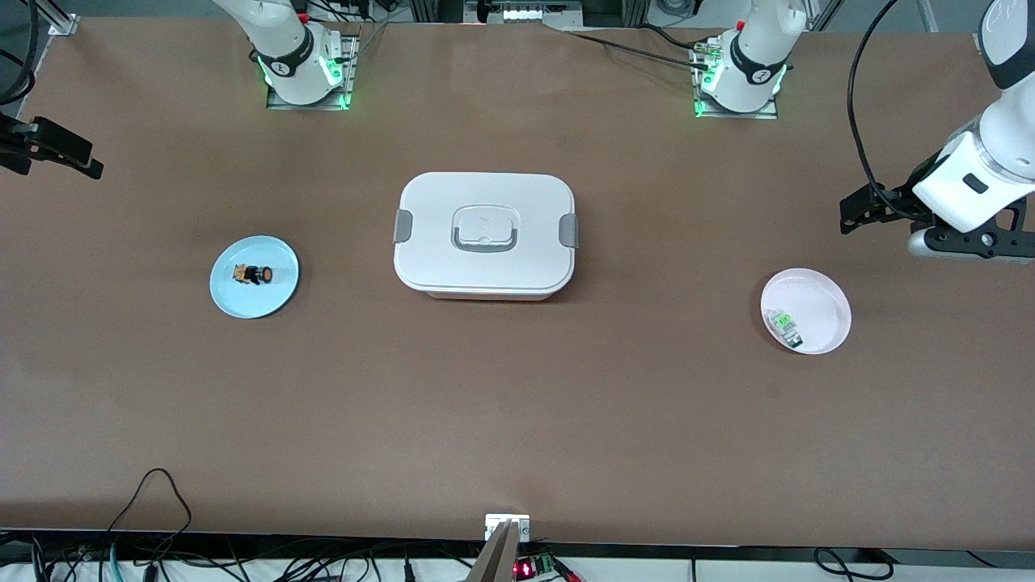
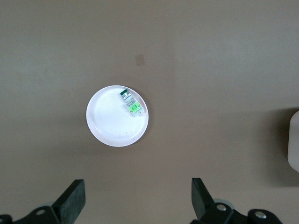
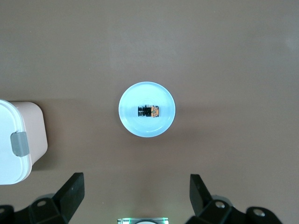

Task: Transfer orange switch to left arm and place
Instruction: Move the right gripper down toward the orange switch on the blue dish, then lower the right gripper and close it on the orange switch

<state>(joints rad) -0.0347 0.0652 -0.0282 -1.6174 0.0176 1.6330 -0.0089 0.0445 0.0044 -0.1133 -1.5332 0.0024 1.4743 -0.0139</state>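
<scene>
A robotics lab: two white arms (image 1: 295,56) stand bolted on metal plates with green lights at the top of the frame, on a wide brown table (image 1: 517,404). Loose cables (image 1: 154,501) and a small circuit board (image 1: 534,566) crowd the bottom edge.

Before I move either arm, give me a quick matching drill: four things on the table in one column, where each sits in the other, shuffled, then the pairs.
Things:
1. orange switch
2. green part
3. box
4. left gripper

Places:
A. at the middle of the table, lid latched on
B. on the pink plate, near its rim
C. on the blue plate, toward the right arm's end
D. up in the air, open, at the left arm's end of the table

Pairs: 1-C, 2-B, 3-A, 4-D
</scene>
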